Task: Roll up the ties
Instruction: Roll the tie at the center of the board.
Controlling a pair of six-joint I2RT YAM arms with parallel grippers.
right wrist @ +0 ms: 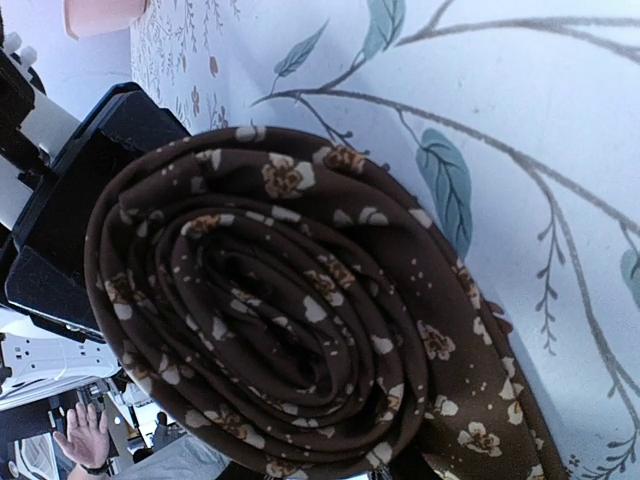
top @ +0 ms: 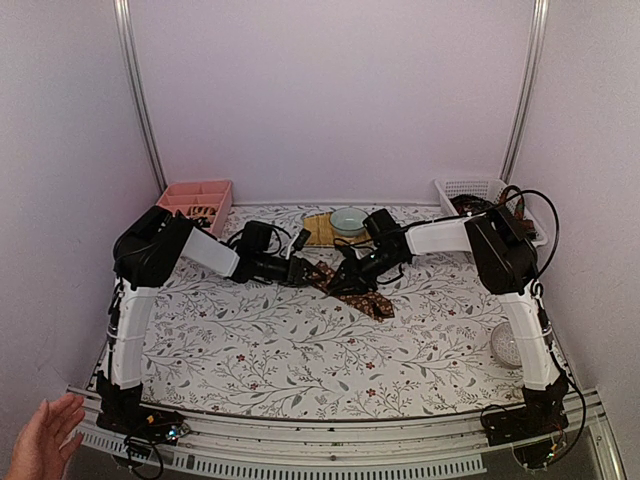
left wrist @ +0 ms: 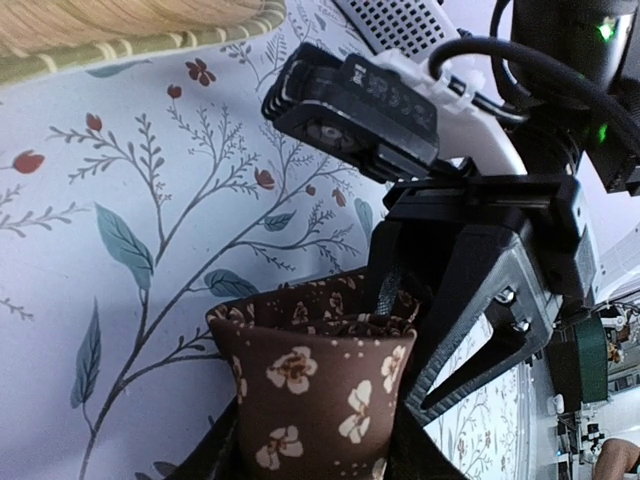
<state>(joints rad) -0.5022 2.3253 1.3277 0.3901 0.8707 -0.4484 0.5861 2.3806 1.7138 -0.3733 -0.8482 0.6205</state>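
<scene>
Clamping the tie roll (right wrist: 280, 310) from the right, right gripper (top: 347, 272) faces left gripper (top: 303, 270), which straddles it, grip unclear; loose tail (top: 372, 300) runs near-right.

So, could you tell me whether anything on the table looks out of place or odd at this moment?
Only one thing: a person's hand is at the near left corner, beside the left arm's base. The brown floral tie is half rolled mid-table, its tail lying flat. Nothing looks spilled or damaged.
</scene>
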